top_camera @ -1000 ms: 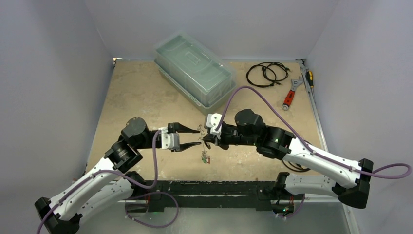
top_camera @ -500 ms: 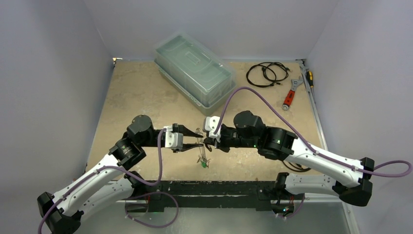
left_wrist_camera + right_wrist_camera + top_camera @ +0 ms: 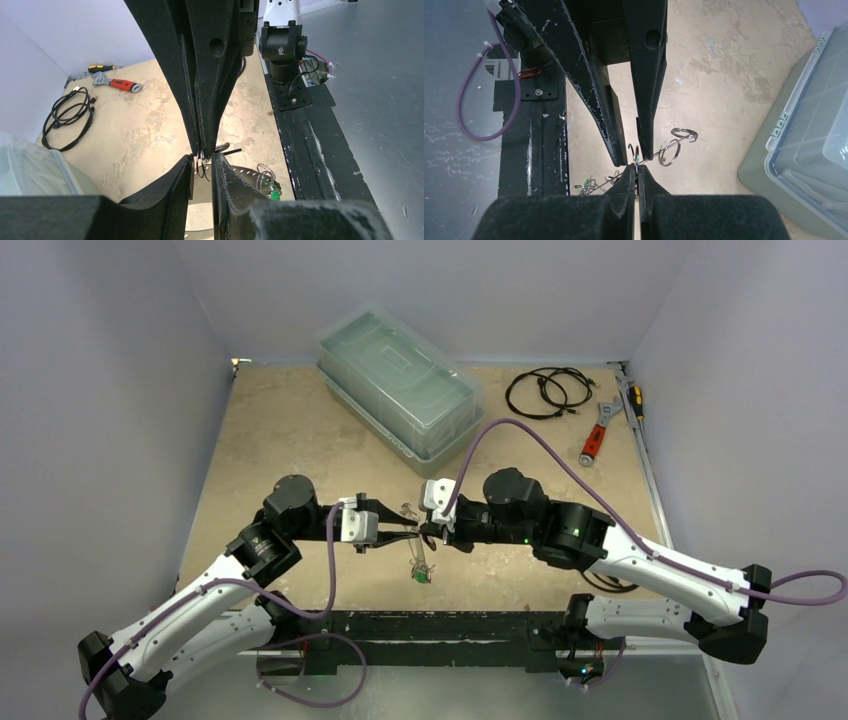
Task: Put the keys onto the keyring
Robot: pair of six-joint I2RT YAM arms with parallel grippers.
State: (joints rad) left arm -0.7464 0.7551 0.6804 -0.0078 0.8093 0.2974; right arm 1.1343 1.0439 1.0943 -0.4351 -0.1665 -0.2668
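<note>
The keyring (image 3: 246, 172), a thin silver plate with holes, is held above the table between the two grippers. It shows edge-on in the right wrist view (image 3: 659, 151). My right gripper (image 3: 637, 167) is shut on it. A dark wire ring (image 3: 634, 151) stands up from the right fingertips. My left gripper (image 3: 202, 167) is narrowly open, with one finger on each side of that ring (image 3: 202, 169). Loose silver rings (image 3: 676, 144) hang at one end of the keyring. A key with a green tag (image 3: 422, 576) hangs at the other end. Both grippers (image 3: 400, 533) (image 3: 430, 533) meet tip to tip.
A clear lidded plastic box (image 3: 400, 382) stands at the back centre. A coiled black cable (image 3: 545, 392), a red-handled wrench (image 3: 597, 432) and a screwdriver (image 3: 634, 398) lie at the back right. The black base rail (image 3: 420, 625) runs along the near edge.
My left gripper has stayed at the right gripper's tips, and its jaws have narrowed around the ring. The hanging keys have swung slightly.
</note>
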